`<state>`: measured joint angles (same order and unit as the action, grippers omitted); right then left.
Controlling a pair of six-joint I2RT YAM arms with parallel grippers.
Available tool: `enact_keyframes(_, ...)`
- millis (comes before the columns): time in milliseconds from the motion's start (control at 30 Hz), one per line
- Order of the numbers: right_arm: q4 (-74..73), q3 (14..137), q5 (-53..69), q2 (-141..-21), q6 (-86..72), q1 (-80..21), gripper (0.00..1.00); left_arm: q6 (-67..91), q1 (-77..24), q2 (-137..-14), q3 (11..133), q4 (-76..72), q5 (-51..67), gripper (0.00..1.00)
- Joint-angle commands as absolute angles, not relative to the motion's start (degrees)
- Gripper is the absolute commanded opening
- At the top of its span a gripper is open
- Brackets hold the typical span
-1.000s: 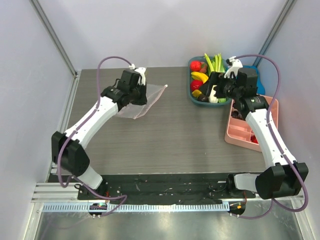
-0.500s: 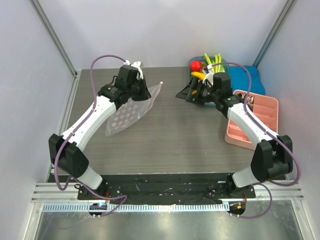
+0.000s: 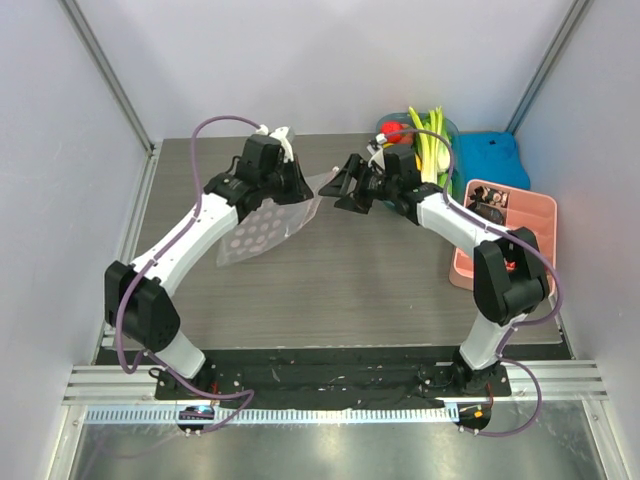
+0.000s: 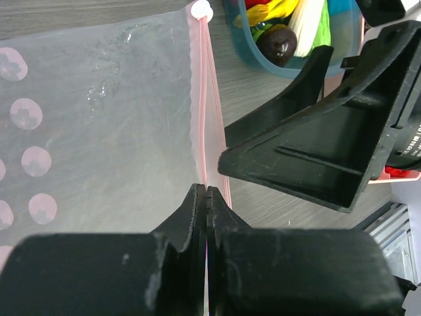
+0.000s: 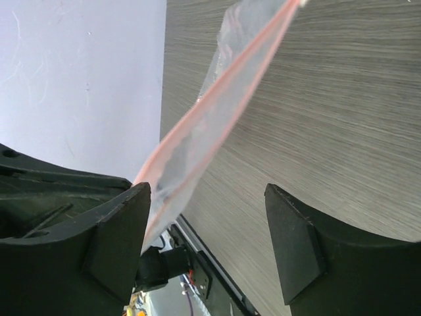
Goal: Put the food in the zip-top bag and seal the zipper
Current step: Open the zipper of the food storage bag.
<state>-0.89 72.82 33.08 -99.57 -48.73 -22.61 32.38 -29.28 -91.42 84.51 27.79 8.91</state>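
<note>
1. A grey wood-grain table (image 3: 350, 280) is filling the floor of a white-walled booth, with both arms reaching toward its far middle.
2. The left gripper (image 4: 206, 204) is pinching the zip-top bag (image 3: 262, 228) by its pink edge. Its jaws are pressed flat together on the strip, and the wrist view shows no gap between them.
3. The bag is hanging from that grip, lifted at the mouth end. Its dotted body is sloping down toward the table on the near left side.
4. The zipper (image 4: 200, 99) is running as a thin pink line away from the left fingers, ending at a small white slider (image 4: 199, 9) at the far corner.
5. The right gripper (image 3: 337, 190) is hovering just beside the bag's mouth with its jaws spread wide and clamping nothing.
6. In the right wrist view the pink edge is passing between those jaws, close to the finger (image 5: 118, 237) on the left of that view. Whether it is touching that finger cannot be told.
7. The food is sitting in a teal bowl (image 3: 452, 128) at the far right, well apart from the bag. A celery-like stalk (image 3: 432, 135) is sticking up from it beside a red fruit (image 3: 392, 131).
8. A pink tray (image 3: 530, 215) and a blue cloth (image 3: 500, 160) are lying near the bowl.
</note>
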Motion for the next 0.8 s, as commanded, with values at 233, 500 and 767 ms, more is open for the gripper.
enact_keyframes(233, 0.88, 76.38, 32.08, -103.71, -49.93, -22.85, 0.4, 30.94, -29.71, -88.77, 81.83, 21.79, 9.76, 0.0)
enact_keyframes(500, 0.97, 77.69, 32.78, -102.39, -45.8, -22.76, 0.01, 30.42, -28.39, -86.84, 80.33, 23.37, 9.67, 0.01)
enact_keyframes(767, -4.04, 81.56, 31.81, -99.23, -39.11, -23.64, 0.01, 21.89, -29.26, -92.55, 92.36, 37.52, 6.33, 0.39)
